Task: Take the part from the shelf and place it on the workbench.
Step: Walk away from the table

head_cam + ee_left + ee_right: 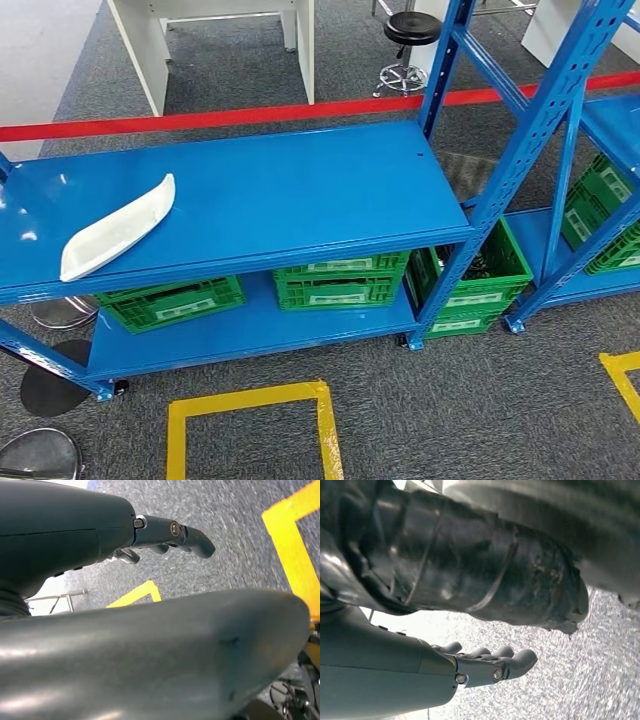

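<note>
A long, curved white part lies on the blue shelf's top board, near its left end and close to the front edge. My left hand hangs over grey carpet with its fingers stretched out straight and nothing in them. My right hand also hangs over the carpet, fingers extended side by side and holding nothing. Both hands are far from the part.
Green crates stand on the shelf's lower board, more to the right. Red barrier tape runs behind the shelf. A second blue rack stands at right. Yellow floor tape marks a square before the shelf. White furniture and a black stool stand behind.
</note>
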Robot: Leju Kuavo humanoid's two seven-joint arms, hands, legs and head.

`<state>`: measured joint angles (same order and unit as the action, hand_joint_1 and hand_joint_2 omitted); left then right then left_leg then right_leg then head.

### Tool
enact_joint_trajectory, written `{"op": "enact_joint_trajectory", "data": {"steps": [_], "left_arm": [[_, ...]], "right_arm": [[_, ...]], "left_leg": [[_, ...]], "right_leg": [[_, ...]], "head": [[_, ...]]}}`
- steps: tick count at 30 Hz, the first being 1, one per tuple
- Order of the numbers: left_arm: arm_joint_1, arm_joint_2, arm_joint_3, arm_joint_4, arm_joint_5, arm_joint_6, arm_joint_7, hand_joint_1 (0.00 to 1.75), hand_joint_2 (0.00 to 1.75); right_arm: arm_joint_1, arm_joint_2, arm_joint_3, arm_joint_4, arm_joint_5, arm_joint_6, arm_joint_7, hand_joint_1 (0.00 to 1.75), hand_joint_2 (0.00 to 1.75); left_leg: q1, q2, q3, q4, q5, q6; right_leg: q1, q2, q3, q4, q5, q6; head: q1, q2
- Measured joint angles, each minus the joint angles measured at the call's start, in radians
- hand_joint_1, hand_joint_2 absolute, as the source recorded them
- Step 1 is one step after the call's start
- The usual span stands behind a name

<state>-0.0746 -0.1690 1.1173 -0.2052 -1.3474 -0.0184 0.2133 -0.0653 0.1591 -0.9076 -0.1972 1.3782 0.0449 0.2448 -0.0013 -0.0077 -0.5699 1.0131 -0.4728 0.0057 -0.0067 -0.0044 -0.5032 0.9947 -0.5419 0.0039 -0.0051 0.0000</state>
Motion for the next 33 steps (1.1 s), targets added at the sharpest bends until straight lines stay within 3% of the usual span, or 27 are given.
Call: {"op": "enact_joint_trajectory", "data": {"steps": [2,6,10,12,14,15,16,17,19,21,25,26,30,33], "left_arm": [[0.000,0.000,0.000,0.000,0.000,0.000,0.002,0.00,0.00],[0.000,0.002,0.000,0.000,-0.002,0.000,0.006,0.00,0.00],[0.000,0.002,0.000,0.000,-0.004,0.000,0.010,0.00,0.00],[-0.001,0.002,0.000,0.000,-0.004,0.000,0.010,0.00,0.00],[-0.001,0.002,0.000,0.000,-0.004,0.000,0.010,0.00,0.00],[-0.001,0.002,0.000,0.000,-0.003,0.000,0.010,0.00,0.00],[0.000,0.001,0.000,0.000,-0.003,0.000,0.010,0.00,0.00],[0.000,0.001,0.000,0.000,-0.002,0.000,0.010,0.00,0.00],[0.000,0.000,0.000,0.000,-0.001,0.000,0.009,0.00,0.00],[-0.001,0.000,0.000,0.000,0.000,0.000,0.008,0.00,0.00],[-0.001,0.003,0.000,0.000,0.000,0.001,0.008,0.00,0.00],[-0.001,0.003,0.000,0.000,0.000,0.001,0.008,0.00,0.00],[-0.001,0.002,0.000,0.000,0.000,0.001,0.008,0.00,0.00],[-0.001,0.002,0.000,0.000,0.000,0.001,0.008,0.00,0.00]], "right_arm": [[0.000,0.000,0.000,0.000,0.003,0.002,-0.002,0.00,0.00],[0.000,0.000,0.000,0.000,0.013,0.004,-0.003,0.00,0.00],[-0.002,0.000,0.000,0.000,0.018,0.005,-0.005,0.00,0.00],[-0.003,0.000,0.000,0.000,0.019,0.006,-0.006,0.00,0.00],[-0.002,0.000,0.000,0.000,0.015,0.004,-0.009,0.00,0.00],[-0.001,0.000,0.000,0.000,0.010,0.000,-0.010,0.00,0.00],[0.000,0.000,0.000,0.000,0.004,-0.004,-0.009,0.00,0.00],[0.001,0.000,0.000,0.000,-0.001,-0.007,-0.007,0.00,0.00],[0.000,0.000,0.000,0.000,-0.006,-0.007,0.000,0.00,0.00],[0.000,0.000,0.000,0.000,-0.007,-0.005,0.004,0.00,0.00],[0.001,0.000,0.000,0.000,-0.008,-0.004,0.006,0.00,0.00],[0.001,0.000,0.000,0.000,-0.008,-0.004,0.006,0.00,0.00],[0.000,0.000,0.000,0.000,-0.008,-0.004,0.005,0.00,0.00],[0.000,0.000,0.000,0.000,-0.008,-0.004,0.005,0.00,0.00]], "left_leg": [[-0.002,0.000,0.000,0.001,-0.001,0.003],[-0.009,0.000,0.000,0.009,-0.006,0.020],[-0.006,0.000,0.008,-0.009,0.001,0.035],[-0.001,0.000,0.014,-0.023,0.009,0.043],[-0.002,-0.001,0.014,-0.025,0.009,0.045],[-0.002,-0.001,0.014,-0.024,0.009,0.045],[-0.002,-0.002,0.015,-0.024,0.008,0.044],[-0.002,-0.004,0.016,-0.023,0.007,0.043],[0.000,-0.007,0.019,-0.019,0.003,0.035],[-0.002,-0.009,0.019,-0.010,-0.004,0.024],[-0.005,-0.009,0.018,-0.006,-0.002,0.045],[-0.004,-0.009,0.019,-0.008,-0.001,0.045],[0.000,-0.009,0.020,-0.013,0.002,0.038],[0.003,-0.009,0.020,-0.015,0.002,0.016]], "right_leg": [[-0.002,0.000,0.001,-0.002,0.000,0.008],[-0.010,-0.001,0.004,-0.008,0.001,0.033],[-0.011,0.000,0.006,-0.002,-0.008,0.044],[-0.011,0.002,-0.027,0.072,-0.055,0.046],[-0.011,0.003,-0.098,0.211,-0.118,0.047],[-0.011,0.003,-0.128,0.263,-0.131,0.047],[-0.012,0.003,-0.142,0.282,-0.124,0.047],[-0.012,0.003,-0.136,0.256,-0.095,0.047],[-0.014,0.003,-0.082,0.123,-0.017,0.045],[-0.013,0.006,-0.038,0.025,0.025,0.036],[-0.009,0.007,-0.028,0.011,0.033,0.025],[-0.007,0.007,-0.028,0.011,0.033,0.023],[-0.002,0.007,-0.029,0.012,0.031,0.014],[0.001,0.007,-0.030,0.014,0.031,0.010]], "head": [[0.000,0.000],[-0.001,0.000],[-0.001,0.000],[0.003,0.000],[0.006,0.000],[0.006,0.000],[0.006,0.000],[0.006,0.000],[0.006,0.000],[0.006,0.000],[0.005,0.000],[0.005,0.000],[0.005,0.000],[0.005,0.000]]}}
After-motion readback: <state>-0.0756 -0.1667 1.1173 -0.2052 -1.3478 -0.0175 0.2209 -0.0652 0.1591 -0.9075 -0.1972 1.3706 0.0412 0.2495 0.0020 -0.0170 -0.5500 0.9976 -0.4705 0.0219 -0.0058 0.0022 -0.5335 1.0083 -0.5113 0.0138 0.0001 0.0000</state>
